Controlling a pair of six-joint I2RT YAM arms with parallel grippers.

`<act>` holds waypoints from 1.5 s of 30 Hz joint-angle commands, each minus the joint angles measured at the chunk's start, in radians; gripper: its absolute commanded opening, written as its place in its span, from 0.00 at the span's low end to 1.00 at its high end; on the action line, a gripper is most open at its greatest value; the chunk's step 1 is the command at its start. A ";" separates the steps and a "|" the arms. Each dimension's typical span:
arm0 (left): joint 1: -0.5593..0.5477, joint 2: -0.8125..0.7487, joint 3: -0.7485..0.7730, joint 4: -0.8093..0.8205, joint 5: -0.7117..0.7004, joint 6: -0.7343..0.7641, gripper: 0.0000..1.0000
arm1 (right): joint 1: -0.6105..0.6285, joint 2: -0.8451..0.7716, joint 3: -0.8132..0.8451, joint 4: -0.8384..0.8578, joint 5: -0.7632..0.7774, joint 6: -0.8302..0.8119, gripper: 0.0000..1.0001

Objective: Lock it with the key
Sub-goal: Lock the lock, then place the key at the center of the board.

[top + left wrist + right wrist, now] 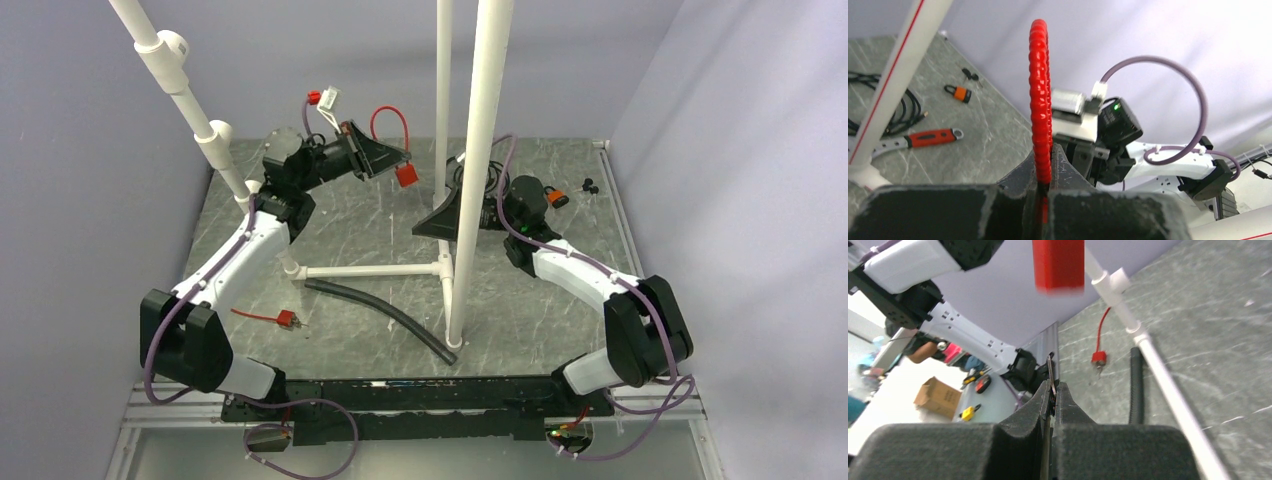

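Observation:
My left gripper (398,157) is raised over the back of the table, shut on the red cable of a cable lock (1041,100). The red lock body (407,176) hangs below its fingertips and shows at the top of the right wrist view (1058,264). My right gripper (430,224) sits just right of and below the lock, partly behind a white pipe. It is shut on a thin metal key (1050,374) whose blade sticks out past the fingertips. The key tip is apart from the lock body.
A white PVC pipe frame (470,180) stands mid-table with a bar (370,271) along the surface. A black hose (380,317) and a small red lock on a wire (285,320) lie in front. An orange padlock (558,200), black keys (590,185) and a red-handled wrench (923,138) lie at the back right.

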 commanded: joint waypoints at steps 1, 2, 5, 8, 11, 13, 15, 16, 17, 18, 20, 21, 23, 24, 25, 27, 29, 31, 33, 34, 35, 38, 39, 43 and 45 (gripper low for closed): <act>0.004 -0.015 0.065 0.127 0.007 -0.030 0.00 | 0.011 -0.003 -0.008 0.122 -0.041 0.069 0.00; 0.004 -0.016 0.062 0.119 0.012 -0.024 0.00 | 0.010 -0.002 -0.003 0.121 -0.042 0.067 0.00; 0.004 -0.021 0.050 0.103 0.032 -0.008 0.00 | 0.003 -0.006 0.014 0.096 -0.046 0.050 0.00; 0.004 -0.021 0.034 0.081 0.068 0.023 0.00 | -0.015 -0.019 0.026 0.020 -0.050 -0.012 0.00; 0.004 -0.032 0.008 0.036 0.089 0.062 0.00 | -0.046 -0.041 0.031 -0.093 -0.052 -0.092 0.00; 0.004 -0.043 -0.010 -0.004 0.098 0.091 0.00 | -0.080 -0.063 0.040 -0.204 -0.052 -0.167 0.00; 0.004 -0.050 -0.031 -0.036 0.112 0.112 0.00 | -0.130 -0.086 0.046 -0.326 -0.055 -0.249 0.00; 0.003 -0.055 -0.042 -0.053 0.115 0.128 0.00 | -0.159 -0.097 0.052 -0.394 -0.054 -0.295 0.00; 0.001 -0.060 -0.054 -0.066 0.117 0.146 0.00 | -0.188 -0.106 0.061 -0.474 -0.052 -0.355 0.00; -0.001 -0.063 -0.065 -0.084 0.117 0.164 0.00 | -0.216 -0.112 0.069 -0.547 -0.051 -0.416 0.00; -0.007 -0.060 -0.084 -0.117 0.123 0.199 0.00 | -0.276 -0.112 0.087 -0.709 -0.045 -0.548 0.00; -0.009 -0.059 -0.096 -0.127 0.123 0.209 0.00 | -0.311 -0.109 0.097 -0.788 -0.041 -0.612 0.00; -0.015 -0.055 -0.118 -0.142 0.128 0.229 0.00 | -0.389 -0.097 0.115 -0.968 -0.026 -0.754 0.00; -0.019 -0.054 -0.121 -0.174 0.125 0.244 0.00 | -0.433 -0.087 0.128 -1.052 -0.010 -0.842 0.00; -0.023 -0.052 -0.124 -0.194 0.123 0.260 0.00 | -0.480 -0.073 0.147 -1.143 0.009 -0.941 0.00; -0.030 -0.052 -0.126 -0.237 0.116 0.295 0.00 | -0.606 -0.030 0.190 -1.299 0.063 -1.139 0.00; -0.040 -0.049 -0.120 -0.296 0.104 0.344 0.00 | -0.705 0.024 0.232 -1.425 0.127 -1.288 0.00; -0.045 -0.048 -0.121 -0.323 0.099 0.364 0.00 | -0.798 0.078 0.263 -1.492 0.193 -1.390 0.00; -0.048 -0.047 -0.128 -0.325 0.095 0.365 0.00 | -0.881 0.135 0.293 -1.527 0.260 -1.469 0.00; -0.051 -0.045 -0.129 -0.326 0.093 0.365 0.00 | -0.915 0.163 0.311 -1.539 0.286 -1.497 0.00; -0.054 -0.045 -0.131 -0.323 0.091 0.364 0.00 | -0.941 0.191 0.329 -1.551 0.311 -1.519 0.00; -0.058 -0.042 -0.132 -0.318 0.088 0.361 0.00 | -0.982 0.266 0.370 -1.556 0.403 -1.556 0.00; -0.058 -0.039 -0.132 -0.316 0.087 0.360 0.00 | -0.992 0.290 0.382 -1.555 0.421 -1.564 0.00; -0.059 -0.028 -0.127 -0.319 0.090 0.365 0.00 | -1.021 0.350 0.388 -1.481 0.477 -1.556 0.00; -0.059 -0.026 -0.129 -0.313 0.093 0.362 0.00 | -1.021 0.370 0.399 -1.460 0.481 -1.543 0.00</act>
